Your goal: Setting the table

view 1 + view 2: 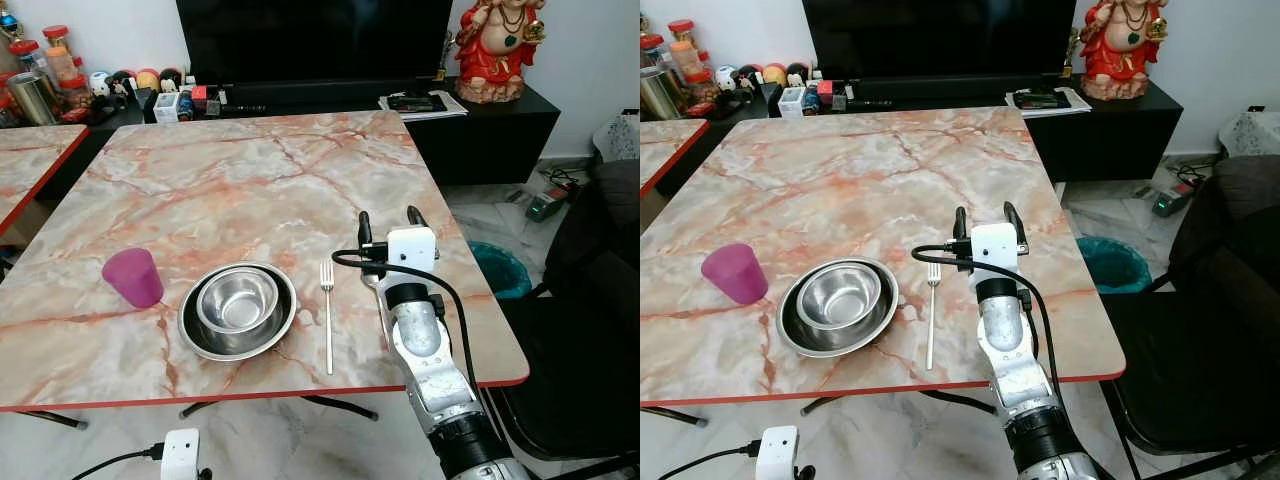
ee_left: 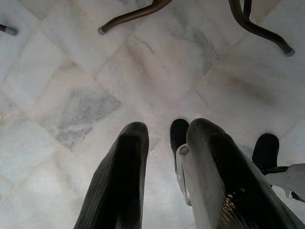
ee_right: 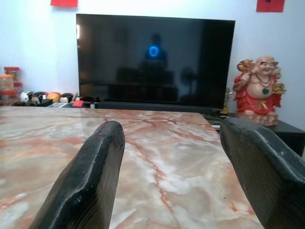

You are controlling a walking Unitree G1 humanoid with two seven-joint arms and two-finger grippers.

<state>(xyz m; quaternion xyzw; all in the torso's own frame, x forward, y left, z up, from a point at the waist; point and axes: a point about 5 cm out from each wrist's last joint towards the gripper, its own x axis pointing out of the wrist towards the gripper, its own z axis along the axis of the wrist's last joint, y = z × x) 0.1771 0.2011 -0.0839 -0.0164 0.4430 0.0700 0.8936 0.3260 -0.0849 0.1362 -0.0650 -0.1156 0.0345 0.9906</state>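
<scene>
A: Fork (image 1: 327, 312) lies flat on the surface (image 1: 230, 170), just right of the steel bowl (image 1: 238, 300) nested in its plate (image 1: 268, 340); purple cup (image 1: 133, 277) far left.

B: Right gripper (image 1: 389, 222) over the surface right of the fork, jaws apart, empty. Risk: a leftward sweep could knock the fork askew or off the near edge. Left gripper (image 2: 164, 167) idle over the floor, jaws slightly apart.

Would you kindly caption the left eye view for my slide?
Right pincer open above the marble table, beside fork, steel bowls and purple cup.

Glossy marble-look table (image 1: 220, 170), shiny steel bowl (image 1: 238, 300), matt plastic cup (image 1: 133, 277).
</scene>
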